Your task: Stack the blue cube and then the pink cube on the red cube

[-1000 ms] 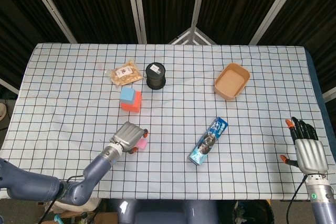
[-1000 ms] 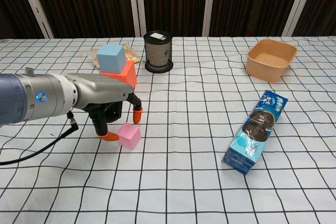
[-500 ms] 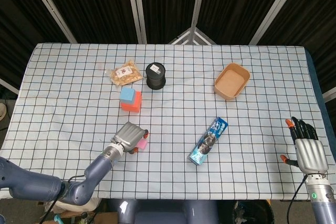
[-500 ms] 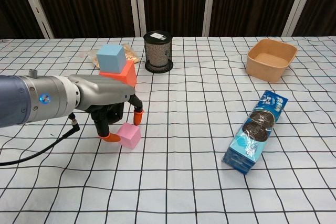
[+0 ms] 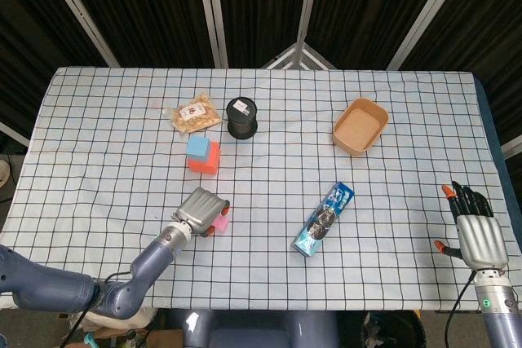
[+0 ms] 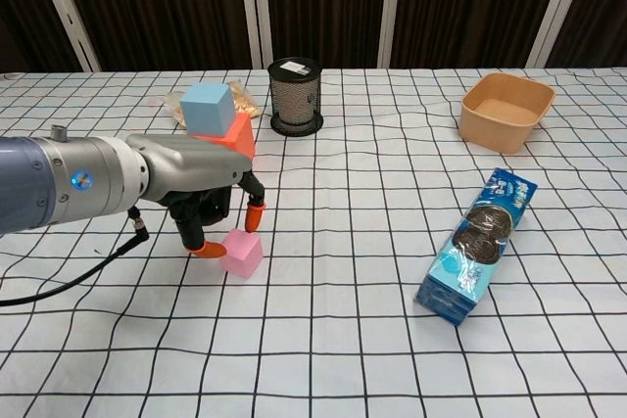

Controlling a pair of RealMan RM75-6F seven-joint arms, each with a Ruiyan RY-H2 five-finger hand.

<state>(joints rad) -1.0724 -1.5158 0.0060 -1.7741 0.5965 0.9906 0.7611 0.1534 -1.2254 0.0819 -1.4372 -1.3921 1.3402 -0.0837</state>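
Observation:
The blue cube (image 5: 197, 147) (image 6: 208, 108) sits on top of the red cube (image 5: 209, 161) (image 6: 235, 137) left of the table's middle. The pink cube (image 5: 221, 222) (image 6: 241, 254) lies on the cloth nearer the front. My left hand (image 5: 200, 211) (image 6: 201, 193) hovers over its left side. One orange fingertip is at the cube's left face and another stands just behind it, and the cube still rests on the table. My right hand (image 5: 477, 234) rests at the far right edge with fingers spread and nothing in it, seen only in the head view.
A blue cookie pack (image 5: 324, 218) (image 6: 478, 245) lies right of centre. A tan bowl (image 5: 360, 126) (image 6: 506, 110) stands at the back right. A black mesh cup (image 5: 241, 117) (image 6: 296, 95) and a snack bag (image 5: 192, 112) stand behind the cube stack.
My left hand has shifted very slightly around the pink cube, which stays in place. The right hand has not moved.

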